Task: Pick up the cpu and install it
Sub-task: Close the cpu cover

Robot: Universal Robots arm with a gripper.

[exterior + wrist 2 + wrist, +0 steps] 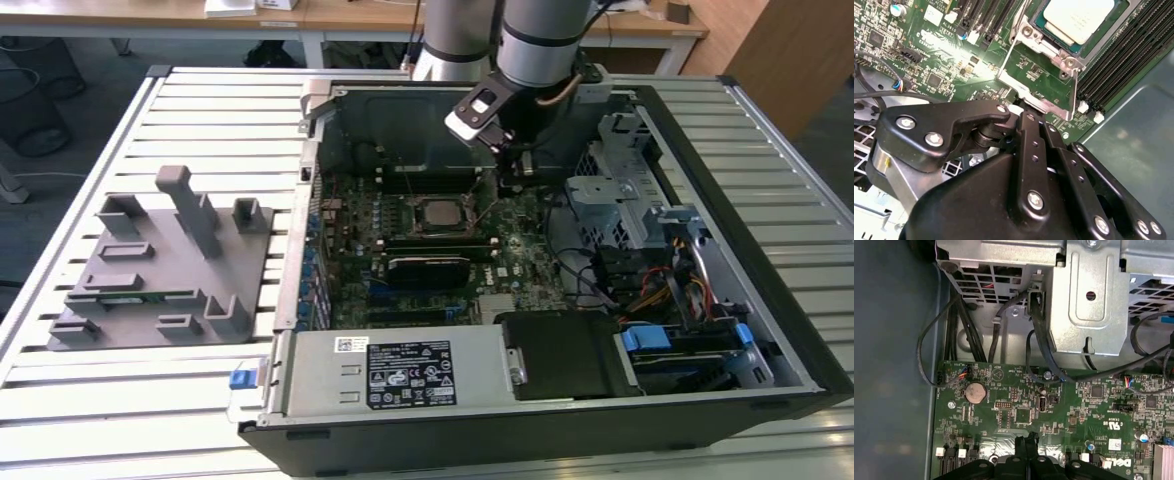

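Gripper (pixel 514 172) is down inside the open computer case (pixel 534 440). It hangs over the green board (pixel 400 295), just to the exterior view's right of the socket.

The gripper is clenched. In the first wrist view its two black fingertips (pixel 1021 449) meet along a hairline seam, and I see nothing pinched between them. In the second wrist view the gripper (pixel 1020 111) sits right at the edge of the socket's metal frame (pixel 1034 87) (touching or just above, I can't tell which).

The cpu (pixel 438 213) lies flat in the socket on the board, silvery top up and apart from the gripper. The second wrist view has the cpu (pixel 1079 17) inside that metal frame, with black memory slots (pixel 1124 55) running alongside. I can't tell whether the frame is latched.

The first wrist view looks past the gripper (pixel 1026 440) at the board's coin battery (pixel 974 392) and black cables (pixel 1039 347) coming off the metal drive cage (pixel 1089 305).

The grey tray (pixel 160 260) sits on the slatted desk (pixel 134 420) to the exterior view's left of the case, well apart from the gripper.
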